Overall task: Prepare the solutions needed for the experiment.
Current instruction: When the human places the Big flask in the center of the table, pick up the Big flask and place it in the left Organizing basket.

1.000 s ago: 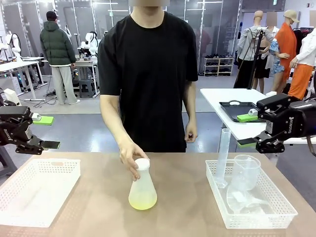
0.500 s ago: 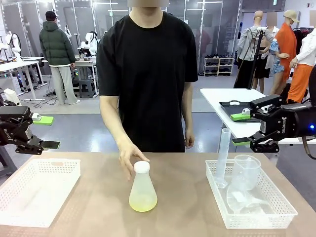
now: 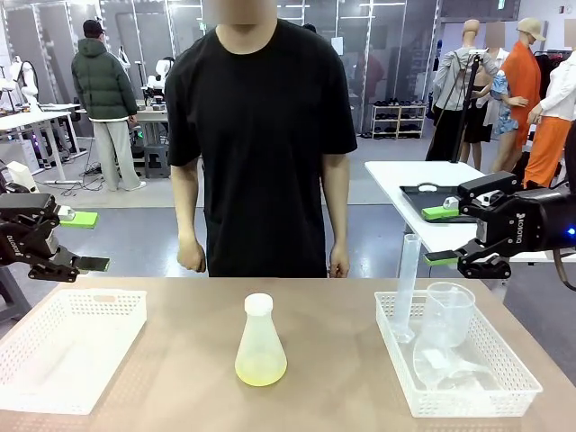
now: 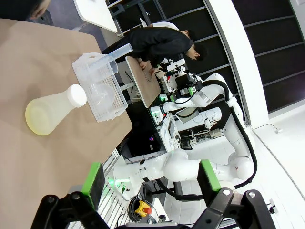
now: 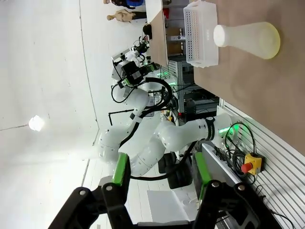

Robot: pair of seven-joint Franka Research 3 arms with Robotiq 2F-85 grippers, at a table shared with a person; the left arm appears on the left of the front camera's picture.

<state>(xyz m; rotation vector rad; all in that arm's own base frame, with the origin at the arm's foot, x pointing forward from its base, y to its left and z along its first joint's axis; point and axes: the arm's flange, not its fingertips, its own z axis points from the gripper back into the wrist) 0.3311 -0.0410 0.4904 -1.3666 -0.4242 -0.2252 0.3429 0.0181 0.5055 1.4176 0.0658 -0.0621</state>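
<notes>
While the person (image 3: pixel 261 135) stands at the far edge with both hands lowered at the sides, the capped conical flask (image 3: pixel 260 346) stands upright and alone at the middle of the tabletop (image 3: pixel 180 378), between two white baskets. The solutions (image 3: pixel 260 367) form a shallow yellow-green layer in its base.

The left fingers (image 3: pixel 79 219) are spread wide and empty, held above the far corner of the left basket (image 3: pixel 67 346). The right fingers (image 3: pixel 441 213) are parted and empty, held above and behind the right basket (image 3: pixel 477 400), which carries a graduated cylinder (image 3: pixel 408 279) and a clear beaker (image 3: pixel 447 310).

Step in hand, as judged: the flask is presented and pickup has not yet begun. The next move calls for one arm to descend to the flask, straddle the narrow neck below the white cap (image 3: pixel 258 304), and clamp without tilting it. The smooth tapered wall may slip.
</notes>
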